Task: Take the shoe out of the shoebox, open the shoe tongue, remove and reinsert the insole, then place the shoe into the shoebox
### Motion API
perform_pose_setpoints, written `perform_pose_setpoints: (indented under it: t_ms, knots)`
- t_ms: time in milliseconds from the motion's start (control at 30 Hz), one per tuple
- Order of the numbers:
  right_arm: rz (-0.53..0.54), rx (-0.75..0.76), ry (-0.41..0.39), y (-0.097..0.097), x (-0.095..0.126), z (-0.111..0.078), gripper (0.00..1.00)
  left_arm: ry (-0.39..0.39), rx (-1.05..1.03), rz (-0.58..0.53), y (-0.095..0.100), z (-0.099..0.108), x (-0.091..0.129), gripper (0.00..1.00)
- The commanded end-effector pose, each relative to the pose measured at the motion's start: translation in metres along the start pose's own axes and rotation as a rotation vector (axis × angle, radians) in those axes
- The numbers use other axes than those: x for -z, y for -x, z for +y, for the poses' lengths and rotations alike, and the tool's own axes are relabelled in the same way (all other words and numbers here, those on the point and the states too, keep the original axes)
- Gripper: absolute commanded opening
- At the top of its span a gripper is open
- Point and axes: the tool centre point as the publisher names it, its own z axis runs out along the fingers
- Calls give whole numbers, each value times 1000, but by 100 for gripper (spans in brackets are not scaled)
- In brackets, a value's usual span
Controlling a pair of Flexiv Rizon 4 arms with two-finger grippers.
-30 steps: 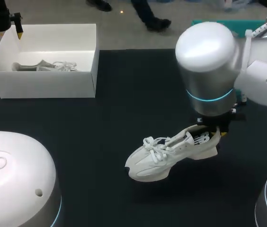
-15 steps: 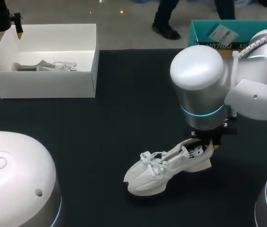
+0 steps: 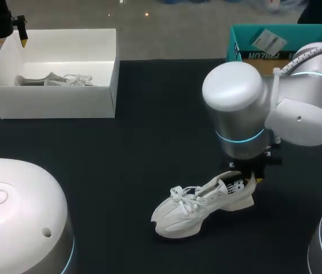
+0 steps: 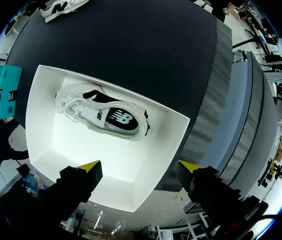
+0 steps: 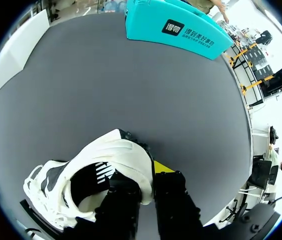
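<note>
White shoe (image 3: 201,202) upright, laced; open white shoebox (image 3: 52,103) well apart, 2nd shoe (image 3: 58,80) inside.

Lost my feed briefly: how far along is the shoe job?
Done: one shoe is out of the shoebox, over the table. In hand: the right gripper is shut on its heel collar; the left gripper hangs open above the box, where a second shoe lies. Left: the held shoe's laces look tied, so tongue, insole and return seem undone.
</note>
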Motion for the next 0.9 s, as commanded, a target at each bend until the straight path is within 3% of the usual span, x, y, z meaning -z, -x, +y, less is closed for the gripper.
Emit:
perform_pose_setpoints:
  t_ms: [33, 100, 133, 167, 200, 333, 467, 600, 667, 700, 733, 900]
  knots:
    - [0, -5, -12, -5, -10, 1, 0, 4, 1, 2, 0, -1, 1, 100]
    - [5, -7, -23, -5, -11, 0, 4, 4, 1, 2, 0, -1, 1, 100]
    - [6, -8, -24, -5, -10, 0, 38, 4, 1, 2, 0, -1, 1, 100]
    - [7, -12, -22, -4, -9, 0, 83, 4, 1, 2, 0, -1, 1, 100]
    - [10, -16, -19, -3, -6, 0, 100, 4, 1, 2, 0, -1, 1, 100]
    - [34, -29, -1, 2, 12, -1, 100, 4, 1, 2, 0, -1, 1, 100]
    - [187, 10, 15, 6, 38, -2, 100, 4, 1, 2, 0, -1, 1, 100]
    - [675, 292, 35, 12, 60, -2, 100, 4, 1, 2, 0, -1, 1, 100]
    - [940, 558, 107, 19, 66, -9, 100, 4, 1, 2, 0, -1, 1, 100]
    - [1087, 680, 75, 25, 66, -13, 100, 4, 1, 2, 0, -1, 1, 100]
    - [1137, 752, 132, 29, 65, -16, 100, 4, 1, 2, 0, -1, 1, 100]
    - [1137, 752, 132, 29, 65, -16, 100, 4, 1, 2, 0, -1, 1, 100]
